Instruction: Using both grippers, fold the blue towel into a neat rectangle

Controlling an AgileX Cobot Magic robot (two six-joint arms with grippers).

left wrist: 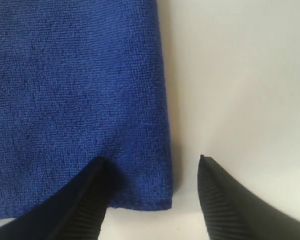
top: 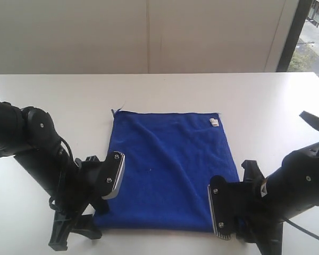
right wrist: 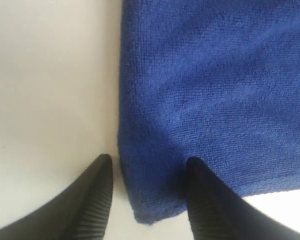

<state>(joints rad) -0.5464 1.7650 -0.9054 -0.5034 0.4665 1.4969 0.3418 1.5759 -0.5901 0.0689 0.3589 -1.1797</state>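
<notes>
- Plain white surface (top: 266, 95) carries it all. The deep royal-blue terry towel (top: 170, 164) lies flat in the middle, spread out ready for folding, I'd guess.
- Black narrow-fingered left tool (left wrist: 151, 165) is angled low at the towel's near-left corner, jaws wide and straddling the edge, gripping nothing.
- Black right tool (right wrist: 149, 160) mirrors it at the near-right corner, jaws apart, nothing pinched yet.
- Tiny white tag (top: 214, 122) sits by the far edge.

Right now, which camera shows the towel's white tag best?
The exterior view: the white tag sits at the blue towel's far right corner. Both wrist views show only near corners, no tag.
</notes>
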